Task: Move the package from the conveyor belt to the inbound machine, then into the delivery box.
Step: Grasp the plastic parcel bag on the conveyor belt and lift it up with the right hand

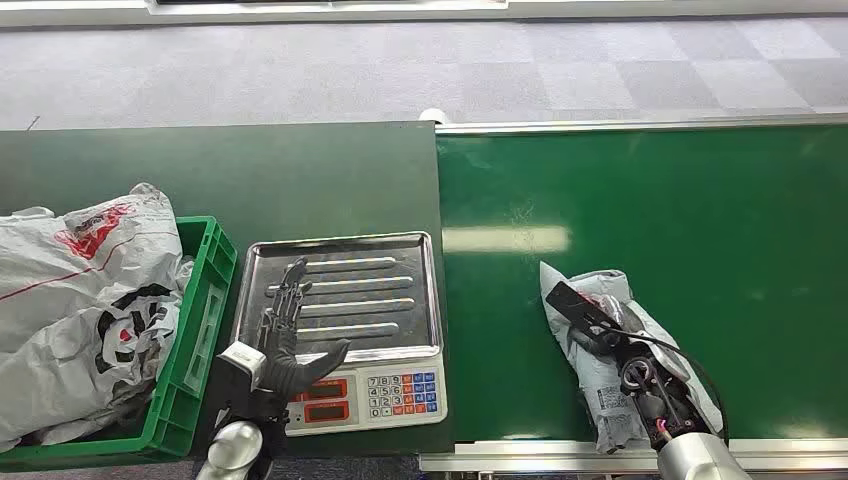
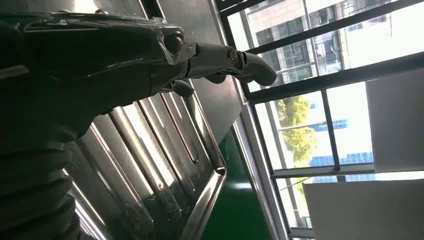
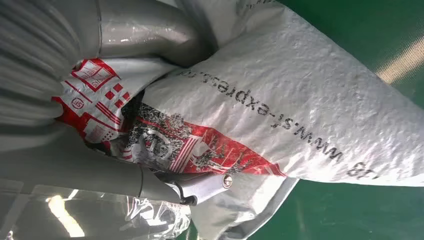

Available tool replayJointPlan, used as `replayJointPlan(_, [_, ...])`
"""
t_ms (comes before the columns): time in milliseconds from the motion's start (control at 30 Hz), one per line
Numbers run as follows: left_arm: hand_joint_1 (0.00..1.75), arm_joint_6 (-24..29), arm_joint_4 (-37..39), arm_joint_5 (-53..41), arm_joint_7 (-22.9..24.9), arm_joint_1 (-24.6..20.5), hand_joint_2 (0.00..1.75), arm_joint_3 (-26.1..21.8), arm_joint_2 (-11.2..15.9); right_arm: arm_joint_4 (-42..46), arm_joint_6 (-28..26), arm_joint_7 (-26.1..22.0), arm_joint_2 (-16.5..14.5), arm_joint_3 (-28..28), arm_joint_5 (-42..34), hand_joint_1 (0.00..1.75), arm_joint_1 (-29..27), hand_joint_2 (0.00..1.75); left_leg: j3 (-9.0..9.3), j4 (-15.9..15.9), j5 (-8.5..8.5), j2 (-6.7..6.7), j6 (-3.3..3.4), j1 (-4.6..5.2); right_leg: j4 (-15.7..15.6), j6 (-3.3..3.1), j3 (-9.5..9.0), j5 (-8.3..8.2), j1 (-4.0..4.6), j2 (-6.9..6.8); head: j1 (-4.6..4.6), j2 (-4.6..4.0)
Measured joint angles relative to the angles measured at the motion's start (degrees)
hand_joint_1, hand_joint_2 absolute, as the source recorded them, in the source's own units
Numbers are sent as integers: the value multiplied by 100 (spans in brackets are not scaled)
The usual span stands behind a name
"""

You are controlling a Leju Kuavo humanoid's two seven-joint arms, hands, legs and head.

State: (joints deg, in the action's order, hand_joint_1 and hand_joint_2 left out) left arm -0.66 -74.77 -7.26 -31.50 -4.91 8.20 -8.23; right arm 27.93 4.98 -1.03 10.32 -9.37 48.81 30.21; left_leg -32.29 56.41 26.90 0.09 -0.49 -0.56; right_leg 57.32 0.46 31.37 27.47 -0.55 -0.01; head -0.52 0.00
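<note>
Where the fingers (image 3: 150,187) grip, the package (image 3: 300,115) is crinkled grey-white plastic.

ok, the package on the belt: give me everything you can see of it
The package is a grey-white crinkled plastic courier bag, soft and lumpy, with red and black print and a web address along one side. It lies flat on the green belt near the front edge, long axis running away from the robot. The right hand is on top of it, thumb and fingers closed around the bag.
</note>
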Motion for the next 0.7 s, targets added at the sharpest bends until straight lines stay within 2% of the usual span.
replayJointPlan(533, [0, 42, -1, 29, 10, 3, 175, 21, 18, -62, 62, -14, -15, -62, -23, 175, 36, 175, 10, 0, 0, -1, 0, 0, 0, 0, -14, 0, 0, -1, 0, 0])
replayJointPlan(700, [0, 175, -37, 73, 17, 38, 175, 16, 25, -70, 73, -204, -34, -125, -156, 175, 54, 175, 9, 0, 0, -1, 0, 0, 0, 0, -14, 0, 0, -1, 0, 0])
